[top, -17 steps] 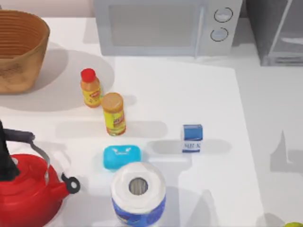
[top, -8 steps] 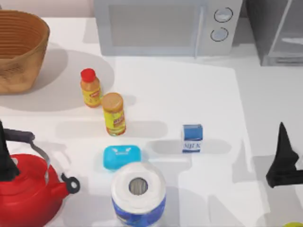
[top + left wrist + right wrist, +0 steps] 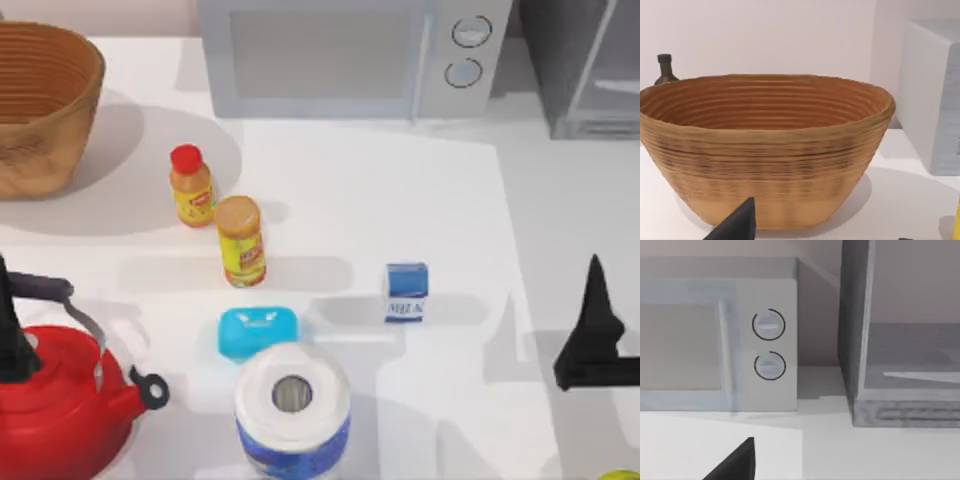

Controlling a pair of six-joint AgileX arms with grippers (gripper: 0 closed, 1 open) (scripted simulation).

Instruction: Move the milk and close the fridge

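Standing upright mid-worktop, the milk (image 3: pixel 406 291) is well left of the right gripper (image 3: pixel 596 335), whose finger spread cannot be told; fridge (image 3: pixel 585 65) far right, seemingly open; left gripper (image 3: pixel 12 330) parked near-left.

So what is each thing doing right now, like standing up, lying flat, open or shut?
milk: upright, untouched.
fridge: door looks swung open.
microwave: door shut.
red-capped bottle: upright, capped.
yellow jar: upright, lid on.
turquoise box: lying flat.
paper roll: standing on end.
basket: upright.
red kettle: upright, handle raised.
right gripper: right of the milk, not touching.
left gripper: over the kettle, idle.
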